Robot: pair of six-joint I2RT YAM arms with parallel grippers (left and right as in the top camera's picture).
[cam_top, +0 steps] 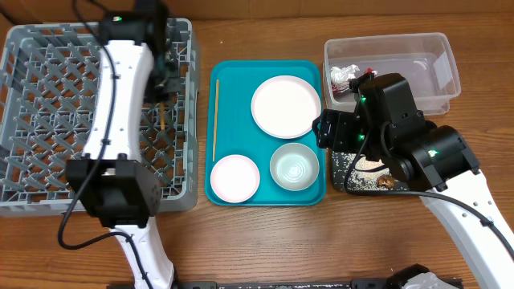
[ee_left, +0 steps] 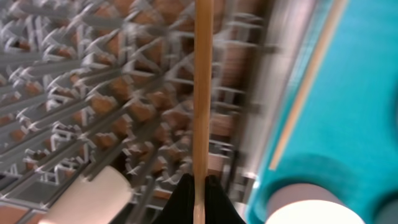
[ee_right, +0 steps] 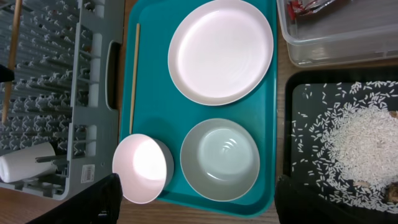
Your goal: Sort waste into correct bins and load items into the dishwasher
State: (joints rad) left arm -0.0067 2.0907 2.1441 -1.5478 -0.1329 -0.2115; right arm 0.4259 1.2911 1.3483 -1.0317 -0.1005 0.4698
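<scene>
My left gripper [ee_left: 199, 200] is shut on a wooden chopstick [ee_left: 202, 93] and holds it over the right side of the grey dish rack [cam_top: 48, 120]. The held chopstick also shows in the overhead view [cam_top: 163, 117]. A second chopstick [cam_top: 215, 116] lies along the left side of the teal tray [cam_top: 265, 195]. On that tray sit the white plate [cam_top: 286, 106], the pink bowl [cam_top: 234, 177] and the greenish-rimmed bowl [cam_top: 294, 166]. My right gripper [ee_right: 196, 199] is open and empty, high above the tray's right edge. The black tray [cam_top: 345, 178] holds rice [ee_right: 360, 137] and a brown scrap [cam_top: 386, 181].
The clear tub [cam_top: 434, 72] at the back right holds a white tissue [cam_top: 344, 78] and a red wrapper [cam_top: 371, 74]. A white cylinder [ee_right: 25, 167] lies in the rack near its front right corner. Bare wooden table runs along the front.
</scene>
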